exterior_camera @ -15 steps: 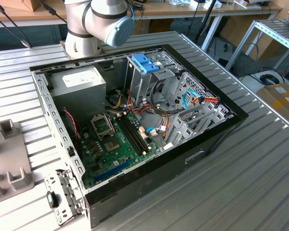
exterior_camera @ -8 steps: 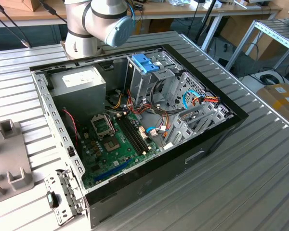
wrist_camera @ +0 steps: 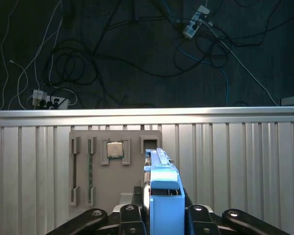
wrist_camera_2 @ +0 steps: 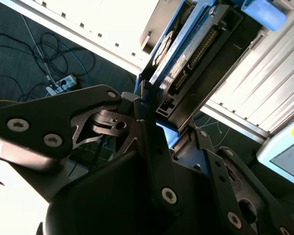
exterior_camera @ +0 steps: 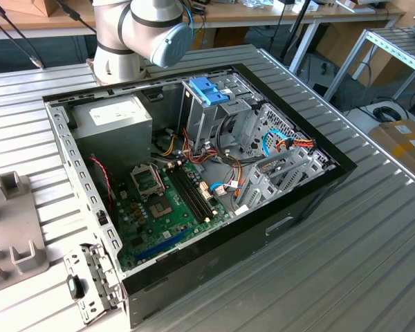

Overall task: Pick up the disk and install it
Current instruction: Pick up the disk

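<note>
The hand [wrist_camera: 162,213] is shut tight on the disk [wrist_camera: 161,182] and pinches it from both sides at one end. The disk stands on its thin edge, up in the air over the desk [wrist_camera: 245,166], near the grey tray [wrist_camera: 112,188] with the little chip [wrist_camera: 114,150]. The far end of the disk sticks out with nothing under it, so I think it could slip or tip if the hand jerks. The open computer case [exterior_camera: 194,173] is full of wires [exterior_camera: 225,166] and metal walls. The disk could bump a wall, catch a wire, or go in crooked and get stuck.
</note>
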### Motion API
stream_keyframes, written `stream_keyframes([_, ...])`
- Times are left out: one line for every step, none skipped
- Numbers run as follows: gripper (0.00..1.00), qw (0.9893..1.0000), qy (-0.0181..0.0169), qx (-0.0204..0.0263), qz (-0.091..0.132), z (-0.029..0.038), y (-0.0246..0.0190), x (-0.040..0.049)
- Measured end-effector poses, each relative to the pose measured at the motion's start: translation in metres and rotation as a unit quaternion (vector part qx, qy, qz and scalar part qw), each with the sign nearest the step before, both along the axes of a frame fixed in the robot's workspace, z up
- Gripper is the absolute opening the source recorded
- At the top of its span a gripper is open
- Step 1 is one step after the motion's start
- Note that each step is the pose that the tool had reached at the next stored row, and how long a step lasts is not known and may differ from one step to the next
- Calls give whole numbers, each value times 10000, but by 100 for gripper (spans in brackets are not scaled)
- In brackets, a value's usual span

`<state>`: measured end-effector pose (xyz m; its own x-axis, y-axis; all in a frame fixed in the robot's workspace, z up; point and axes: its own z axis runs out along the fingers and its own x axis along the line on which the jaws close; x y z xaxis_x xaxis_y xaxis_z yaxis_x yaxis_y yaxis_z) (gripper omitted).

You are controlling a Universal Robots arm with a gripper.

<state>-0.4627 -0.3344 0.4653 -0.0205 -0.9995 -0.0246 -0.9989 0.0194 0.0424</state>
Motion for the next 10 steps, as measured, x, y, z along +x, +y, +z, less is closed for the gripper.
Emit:
stream_keyframes([37,10000,0,0,0,2,0,0])
stream_keyframes([37,10000,0,0,0,6,0,0])
stream_keyframes([37,10000,0,0,0,8,0,0])
stream_keyframes([37,10000,0,0,0,12,0,0])
stream_keyframes([37,10000,0,0,0,14,0,0])
stream_keyframes([37,10000,0,0,0,15,0,0])
stream_keyframes([37,10000,0,0,0,17,0,0])
stream_keyframes([37,10000,0,0,0,19,0,0])
stream_keyframes([37,10000,0,0,0,21,0,0])
stream_keyframes([37,10000,0,0,0,25,0,0])
